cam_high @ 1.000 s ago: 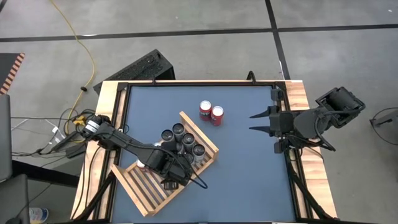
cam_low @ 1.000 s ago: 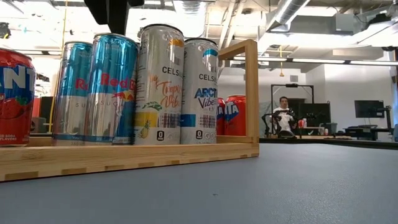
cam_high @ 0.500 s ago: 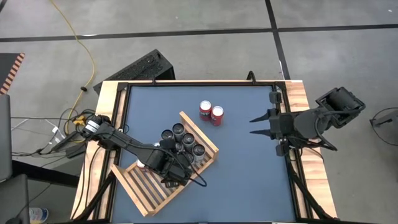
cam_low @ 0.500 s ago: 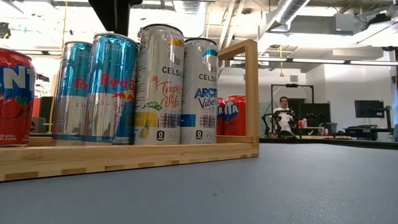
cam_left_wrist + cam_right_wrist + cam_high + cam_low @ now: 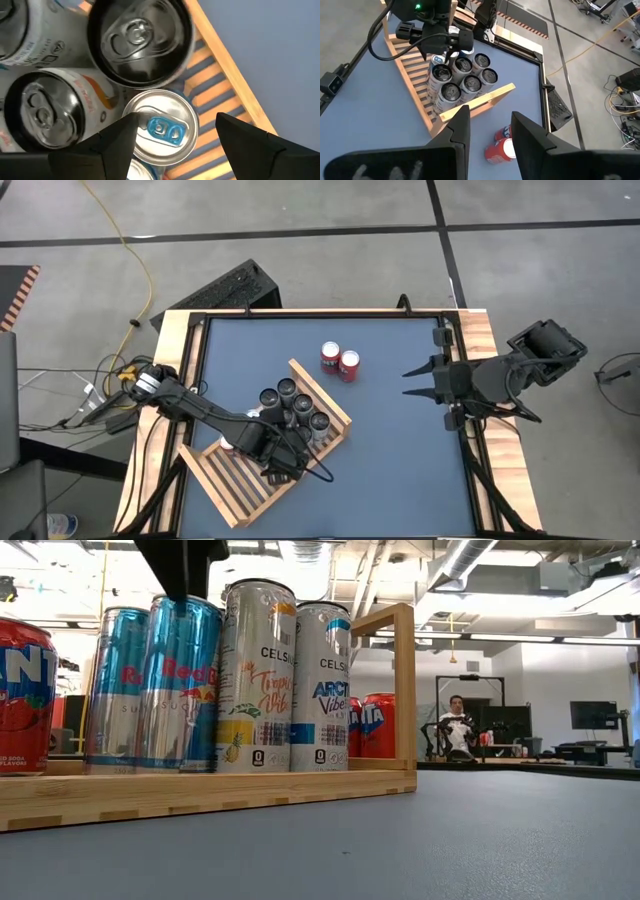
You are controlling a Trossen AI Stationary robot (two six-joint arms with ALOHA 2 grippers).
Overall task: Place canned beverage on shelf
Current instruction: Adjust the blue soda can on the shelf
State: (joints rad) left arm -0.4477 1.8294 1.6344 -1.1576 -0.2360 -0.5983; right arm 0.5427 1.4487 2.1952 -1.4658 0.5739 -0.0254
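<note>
The light wooden shelf (image 5: 235, 480) lies askew at the table's near left, with several tall cans (image 5: 296, 402) standing upright on their bases at its far end. One is a slim blue can with a blue tab (image 5: 160, 127), also in the low view (image 5: 180, 680). My left gripper (image 5: 175, 120) hangs over it pointing down and is open. Its fingers stand on either side of the can's top, and I cannot tell whether they touch it. Two red cans (image 5: 340, 361) stand on the table beyond the shelf. My right gripper (image 5: 405, 378) hovers open at the table's right edge.
The shelf's raised frame (image 5: 400, 690) borders the cans on the far side, and bare slats (image 5: 210, 100) lie beside the blue can. Another red can (image 5: 20, 695) stands on the shelf. Open blue table stretches between the shelf and my right arm (image 5: 390, 450).
My left gripper has sunk slightly toward the top of the blue can, which has stayed standing on the shelf.
</note>
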